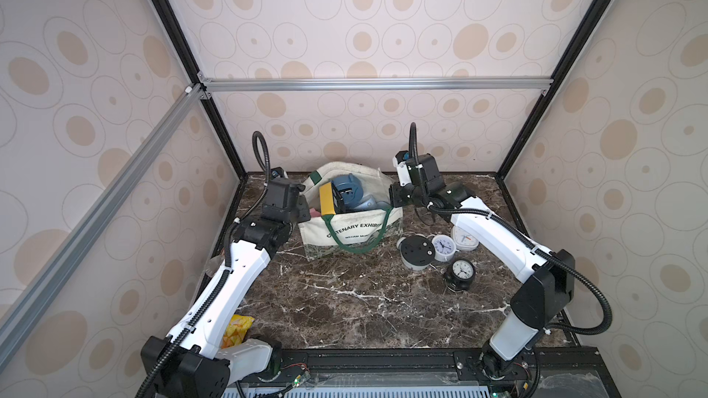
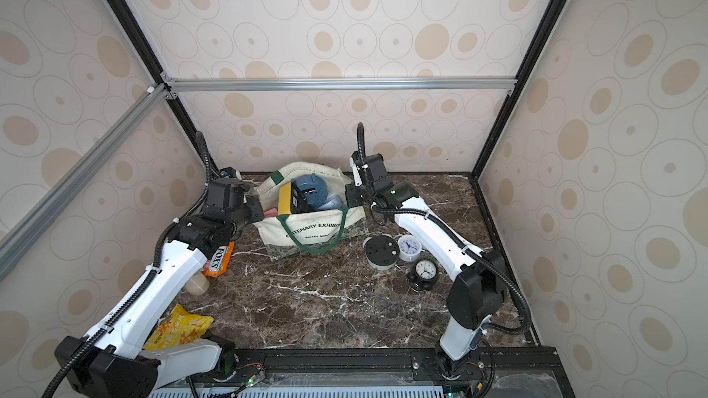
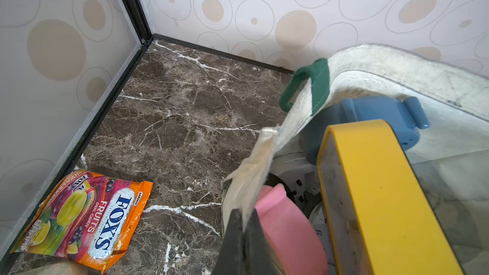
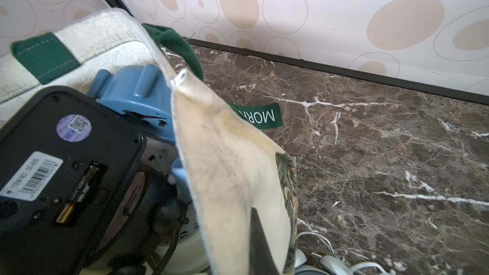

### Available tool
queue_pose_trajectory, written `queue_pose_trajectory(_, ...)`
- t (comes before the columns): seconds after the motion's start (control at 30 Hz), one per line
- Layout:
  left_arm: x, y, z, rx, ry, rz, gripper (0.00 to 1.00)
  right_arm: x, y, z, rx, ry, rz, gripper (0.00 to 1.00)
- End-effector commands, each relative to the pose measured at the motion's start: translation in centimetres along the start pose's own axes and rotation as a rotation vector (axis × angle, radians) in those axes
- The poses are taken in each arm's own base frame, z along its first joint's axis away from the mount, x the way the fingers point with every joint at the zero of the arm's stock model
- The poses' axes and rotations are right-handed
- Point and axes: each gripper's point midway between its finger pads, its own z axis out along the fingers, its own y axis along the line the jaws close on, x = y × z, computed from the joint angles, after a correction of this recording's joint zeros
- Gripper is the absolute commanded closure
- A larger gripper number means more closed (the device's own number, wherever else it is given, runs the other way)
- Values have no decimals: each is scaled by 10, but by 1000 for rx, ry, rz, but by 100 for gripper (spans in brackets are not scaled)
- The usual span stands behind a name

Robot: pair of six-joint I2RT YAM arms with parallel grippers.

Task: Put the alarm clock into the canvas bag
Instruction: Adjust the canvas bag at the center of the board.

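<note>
Yellow snack packet (image 2: 178, 333) sits at the worktop's near-left corner, and a Fox's candy pack (image 3: 87, 215) lies further along the left edge; neither matters here. The left gripper (image 3: 244, 215) is clamped on the left rim of the canvas bag (image 1: 356, 229). The bag sits by the middle of the far edge, already stuffed with a yellow clock (image 1: 326, 197) and a blue clock (image 1: 346, 185). The right gripper (image 1: 394, 197) is pinched onto the bag's right rim. Right of the bag, a grey alarm clock (image 1: 417, 252), a white alarm clock (image 1: 443, 247) and a black alarm clock (image 1: 461, 271) wait on the worktop. My take: spread the rims evenly so the mouth gapes, don't lift or it'll probably tip, then free only the right arm for a clock.
</note>
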Motion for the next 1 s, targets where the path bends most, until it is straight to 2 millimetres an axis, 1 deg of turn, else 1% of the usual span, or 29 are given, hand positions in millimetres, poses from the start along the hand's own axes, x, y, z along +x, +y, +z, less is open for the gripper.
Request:
queue_pose_trajectory(0.0,-39,51,-13,-185,-136,4,100,-39,-50,-26,155,-146,18,100)
queue_pose_trajectory(0.1,-43,39,-3,-136,-128,-1,100,-42,-48,-23,143,-151,23,100)
queue_pose_trajectory(0.13,-46,32,0,-103,-129,-15,100,-43,-46,-21,128,-152,33,100)
queue_pose_trajectory(0.2,-45,12,12,-16,-104,-40,100,-46,-29,-15,43,-161,62,100)
queue_pose_trajectory(0.27,-35,-17,29,67,-51,-33,100,-49,-4,-7,-8,-161,55,100)
queue_pose_trajectory(0.33,-30,-32,36,81,-33,-22,100,-50,11,-1,-17,-160,40,100)
queue_pose_trajectory(0.37,-30,-34,35,83,-42,-21,100,-50,15,1,-34,-164,47,100)
queue_pose_trajectory(0.4,-32,-33,32,80,-55,-25,100,-49,15,2,-41,-170,56,100)
queue_pose_trajectory(0.43,-37,-27,25,56,-82,-26,100,-49,13,0,-34,-183,53,100)
queue_pose_trajectory(0.53,-53,-6,-3,-7,-185,-23,100,-47,3,-9,1,-205,32,100)
queue_pose_trajectory(0.57,-53,2,-11,-30,-203,-22,100,-47,-3,-13,15,-211,37,100)
queue_pose_trajectory(0.63,-49,19,-18,-95,-210,-14,100,-46,-16,-18,36,-221,50,100)
queue_pose_trajectory(0.7,-34,40,-14,-167,-187,-9,100,-39,-34,-16,65,-205,78,100)
queue_pose_trajectory(0.77,-11,60,2,-194,-121,-31,100,-24,-53,-6,72,-176,132,100)
queue_pose_trajectory(0.83,3,74,10,-210,-84,-56,100,-9,-67,4,68,-153,179,100)
queue_pose_trajectory(0.87,6,78,11,-212,-86,-66,100,-2,-72,8,67,-141,195,100)
queue_pose_trajectory(0.9,8,77,13,-202,-89,-71,100,4,-74,11,64,-126,207,100)
queue_pose_trajectory(0.97,11,68,19,-145,-80,-76,100,13,-70,15,36,-110,214,100)
